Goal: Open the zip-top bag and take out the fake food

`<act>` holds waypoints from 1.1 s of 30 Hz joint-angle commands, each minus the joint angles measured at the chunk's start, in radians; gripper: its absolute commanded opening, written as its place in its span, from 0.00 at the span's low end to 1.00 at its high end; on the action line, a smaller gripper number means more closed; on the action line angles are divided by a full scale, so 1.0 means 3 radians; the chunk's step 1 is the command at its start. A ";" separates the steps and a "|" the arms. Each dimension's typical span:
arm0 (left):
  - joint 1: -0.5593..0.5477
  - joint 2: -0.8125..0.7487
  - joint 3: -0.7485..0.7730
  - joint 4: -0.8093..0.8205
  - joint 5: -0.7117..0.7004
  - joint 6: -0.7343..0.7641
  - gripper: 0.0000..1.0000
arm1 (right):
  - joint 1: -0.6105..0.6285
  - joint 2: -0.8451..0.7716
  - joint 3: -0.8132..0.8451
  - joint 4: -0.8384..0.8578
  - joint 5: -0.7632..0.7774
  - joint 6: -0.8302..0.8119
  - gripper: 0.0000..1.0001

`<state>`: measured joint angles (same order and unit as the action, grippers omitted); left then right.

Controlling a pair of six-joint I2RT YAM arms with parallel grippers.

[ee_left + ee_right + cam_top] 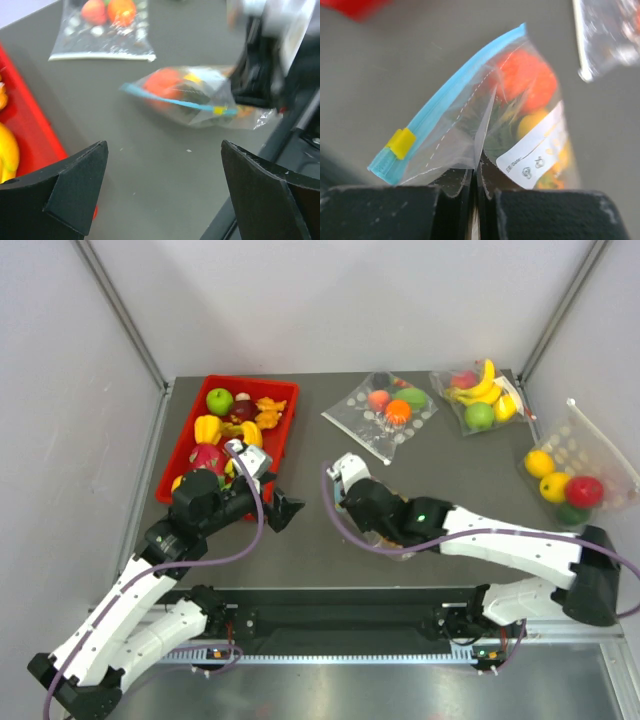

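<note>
Clear, crinkled plastic was noted for the zip-top bag (485, 125). It was held up by the right tool above the middle of the dark grey tabletop (300, 570) and was mostly hidden under the right arm in the overhead view. A teal-blue zip strip (450, 95) ran along its mouth, with a small yellow slider (401, 142) seated at one end. The strip appeared flat and pressed together along its visible length, so the mouth was judged unopened. A white printed label (532, 150) was seen on the side wall; its text could not be read.

The fake food (527, 82) was recorded as inside the bag: a rounded orange-red piece, a smaller yellow piece and dark green leafy bits, all apparently smooth moulded plastic. None was seen lying loose beside the bag.

The right tool (475, 182) was closed narrowly on a fold of the bag's film just below the zip strip. Its black fingers were nearly touching, with the film pinched between them. The left tool (162, 150) was spread wide and held nothing. It was placed to the left of the bag, apart from it, beside the red tray (178, 460).

Progress was judged early: one side was gripped, the zip was not parted and no food had been removed. Opening and emptying were left to do. The thin film was expected to be slippery and to crumple readily under a pinch.
</note>
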<state>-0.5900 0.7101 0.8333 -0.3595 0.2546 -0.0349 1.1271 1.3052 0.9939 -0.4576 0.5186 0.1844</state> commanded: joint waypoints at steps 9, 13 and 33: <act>-0.0012 -0.0399 0.0295 0.0350 0.1380 0.0264 0.99 | -0.0842 -0.0291 0.0726 -0.0454 -0.3300 -0.0303 0.00; -0.0017 -0.0291 0.0423 0.0390 0.1804 0.0229 0.99 | -0.0893 -0.0168 0.0635 -0.0331 -0.3962 -0.0385 0.00; -0.0191 0.0072 0.0244 0.0253 0.1719 0.0244 0.71 | -0.1128 -0.0045 0.0343 0.0078 -0.4460 -0.0145 0.00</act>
<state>-0.6186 0.7509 0.9234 -0.3084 0.8211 0.0231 0.8135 1.3113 1.1038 -0.4931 -0.8070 0.1158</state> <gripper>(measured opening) 0.747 0.005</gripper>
